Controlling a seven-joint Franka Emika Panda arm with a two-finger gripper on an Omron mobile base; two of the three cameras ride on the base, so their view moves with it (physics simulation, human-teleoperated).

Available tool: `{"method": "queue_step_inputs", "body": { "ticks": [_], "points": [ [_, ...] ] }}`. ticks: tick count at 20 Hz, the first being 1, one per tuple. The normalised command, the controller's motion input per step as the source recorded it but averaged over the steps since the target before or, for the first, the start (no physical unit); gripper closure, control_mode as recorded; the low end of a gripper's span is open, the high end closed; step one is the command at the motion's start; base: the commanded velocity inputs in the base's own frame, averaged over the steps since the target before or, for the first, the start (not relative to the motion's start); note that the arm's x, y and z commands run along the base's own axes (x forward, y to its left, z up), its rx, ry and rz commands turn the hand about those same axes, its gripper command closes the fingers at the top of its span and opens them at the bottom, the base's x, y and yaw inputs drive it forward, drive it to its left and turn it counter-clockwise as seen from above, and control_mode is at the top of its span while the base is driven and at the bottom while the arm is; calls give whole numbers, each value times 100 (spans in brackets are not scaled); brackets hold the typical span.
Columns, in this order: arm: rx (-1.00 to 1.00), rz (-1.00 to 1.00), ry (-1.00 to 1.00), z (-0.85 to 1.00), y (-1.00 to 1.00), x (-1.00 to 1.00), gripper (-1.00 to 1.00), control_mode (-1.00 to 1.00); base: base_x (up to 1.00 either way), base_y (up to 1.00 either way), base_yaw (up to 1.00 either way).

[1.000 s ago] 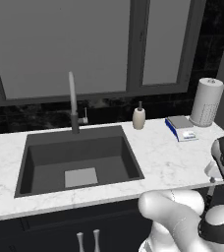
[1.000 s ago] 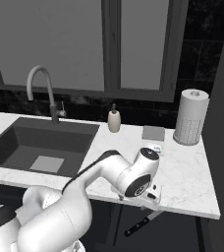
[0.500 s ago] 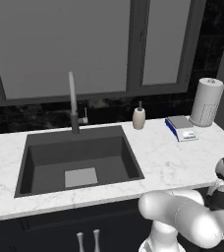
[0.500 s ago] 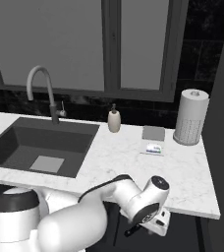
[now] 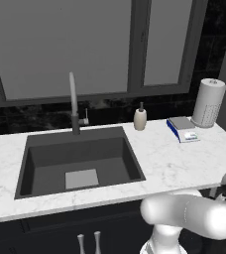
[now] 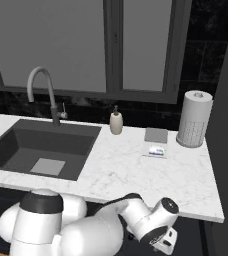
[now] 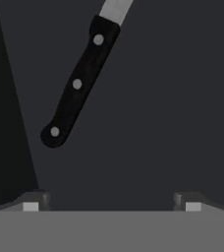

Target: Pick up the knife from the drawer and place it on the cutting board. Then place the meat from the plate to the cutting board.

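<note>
Knife (image 7: 79,81) on drawer floor (image 7: 173,108), pincer (image 7: 111,202) spread

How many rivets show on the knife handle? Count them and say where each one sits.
3 on the knife handle: one near the blade end, one at the middle, one at the butt. The far side is hidden.
</note>
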Motion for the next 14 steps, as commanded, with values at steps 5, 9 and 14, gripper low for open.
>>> {"method": "queue_step_inputs", "body": {
  "ticks": [5, 9, 14],
  "points": [
    [7, 0, 0, -20, -18, 0, -100, -100, 0, 0, 0],
    [1, 0, 4, -39, -3, 0, -100, -100, 0, 0, 0],
    [0, 0, 4, -45, 0, 2, -100, -100, 0, 0, 0]
  ]
}}
